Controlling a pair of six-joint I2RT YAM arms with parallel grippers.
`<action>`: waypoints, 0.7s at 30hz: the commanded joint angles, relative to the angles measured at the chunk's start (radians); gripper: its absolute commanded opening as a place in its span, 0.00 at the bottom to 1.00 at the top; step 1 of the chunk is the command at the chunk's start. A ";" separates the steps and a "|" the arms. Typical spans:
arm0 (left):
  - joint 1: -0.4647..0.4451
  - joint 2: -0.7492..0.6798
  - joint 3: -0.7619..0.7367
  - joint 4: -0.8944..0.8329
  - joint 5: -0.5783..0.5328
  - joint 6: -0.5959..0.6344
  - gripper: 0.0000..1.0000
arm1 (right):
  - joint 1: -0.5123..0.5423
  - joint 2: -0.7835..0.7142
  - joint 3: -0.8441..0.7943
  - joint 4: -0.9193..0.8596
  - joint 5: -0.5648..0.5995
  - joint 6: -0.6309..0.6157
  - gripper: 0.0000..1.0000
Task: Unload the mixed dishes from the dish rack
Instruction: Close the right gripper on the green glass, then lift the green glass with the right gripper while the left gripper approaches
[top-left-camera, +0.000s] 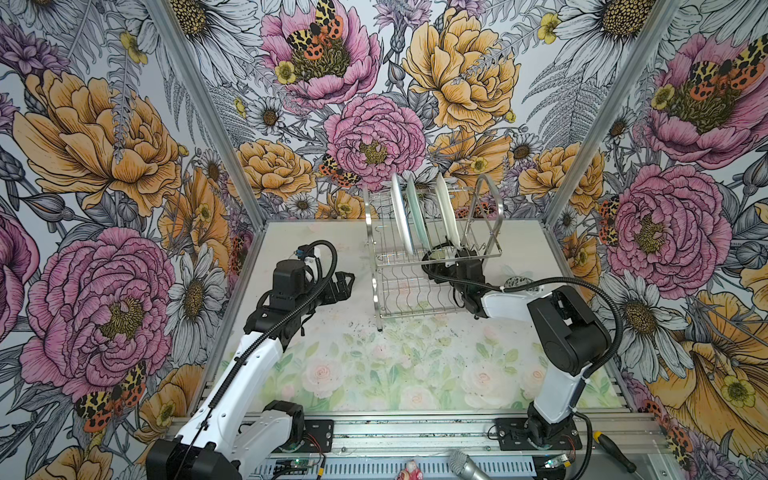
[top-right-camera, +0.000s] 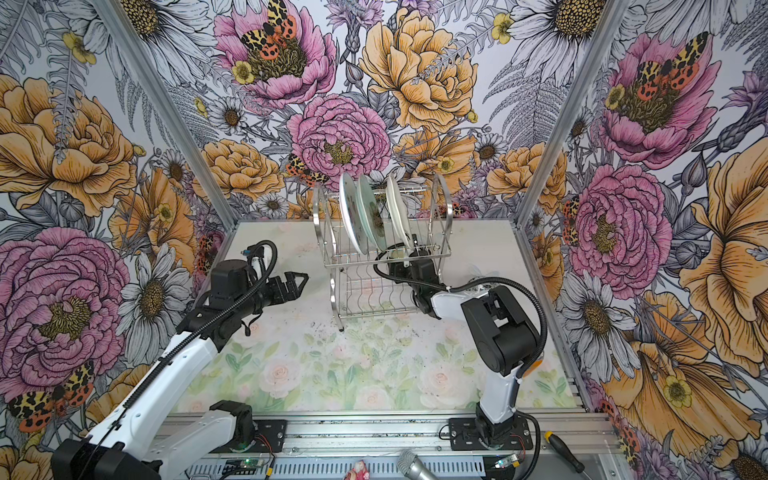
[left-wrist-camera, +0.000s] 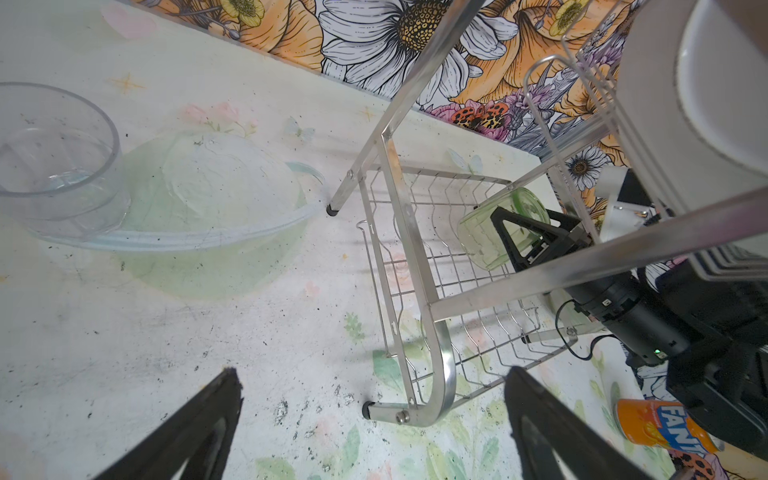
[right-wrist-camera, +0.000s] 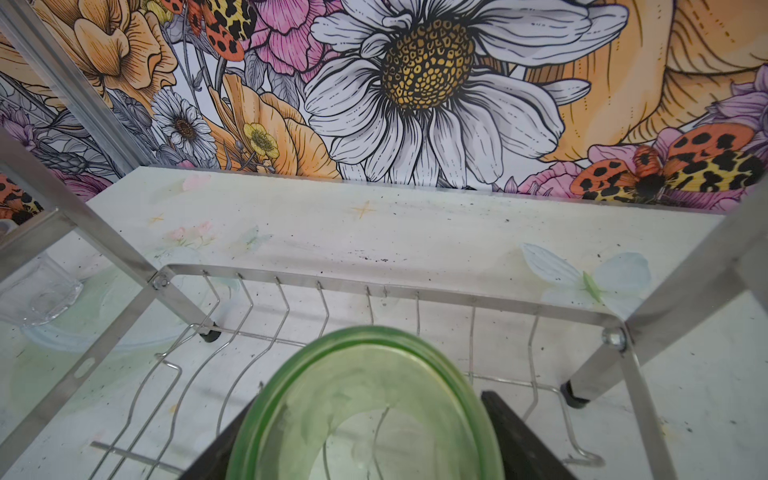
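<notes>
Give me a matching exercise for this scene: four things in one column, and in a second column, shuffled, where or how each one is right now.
Things
1. green glass tumbler
2. row of three round plates
3. orange drink can
4. left gripper

States
A. open and empty above the floral tabletop
B. standing on edge in the upper shelf of the chrome wire dish rack
C. on the rack's lower shelf, gripped by the right gripper
D. on the tabletop, outside the rack

Pairs: 1-C, 2-B, 3-D, 4-A
</notes>
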 joint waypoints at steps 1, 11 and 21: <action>0.008 -0.019 0.029 0.024 0.028 -0.004 0.99 | -0.001 -0.057 -0.031 0.019 -0.053 0.037 0.61; 0.002 -0.070 0.005 0.018 0.039 -0.039 0.99 | 0.022 -0.146 -0.138 0.017 -0.094 0.032 0.59; -0.018 -0.155 -0.033 -0.012 0.014 -0.078 0.99 | 0.054 -0.288 -0.220 -0.043 -0.149 0.022 0.55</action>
